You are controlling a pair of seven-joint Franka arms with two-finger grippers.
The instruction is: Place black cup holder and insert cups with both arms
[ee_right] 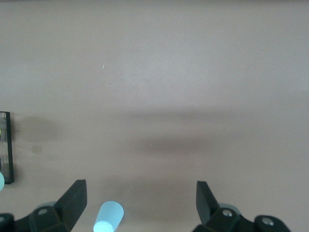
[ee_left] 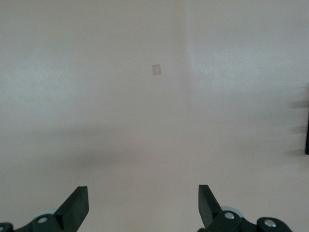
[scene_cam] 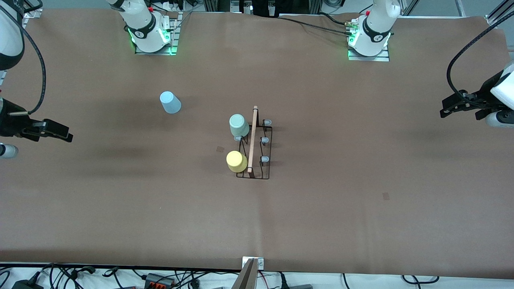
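Note:
The black cup holder (scene_cam: 265,150) stands mid-table, its wooden rod (scene_cam: 253,138) along the top. A pale green cup (scene_cam: 239,125) and a yellow cup (scene_cam: 236,161) sit on prongs on the side toward the right arm's end. A light blue cup (scene_cam: 170,102) stands on the table, apart from the holder, toward the right arm's end and farther from the front camera; it also shows in the right wrist view (ee_right: 109,217). My right gripper (scene_cam: 64,134) (ee_right: 141,200) is open and empty over the table's right-arm end. My left gripper (scene_cam: 445,109) (ee_left: 143,203) is open and empty over the left-arm end.
The brown table cover (scene_cam: 321,220) has small darker patches (scene_cam: 220,149) (scene_cam: 386,196); one shows in the left wrist view (ee_left: 156,69). The holder's edge shows in both wrist views (ee_left: 307,140) (ee_right: 5,145). Cables (scene_cam: 160,277) lie along the near edge.

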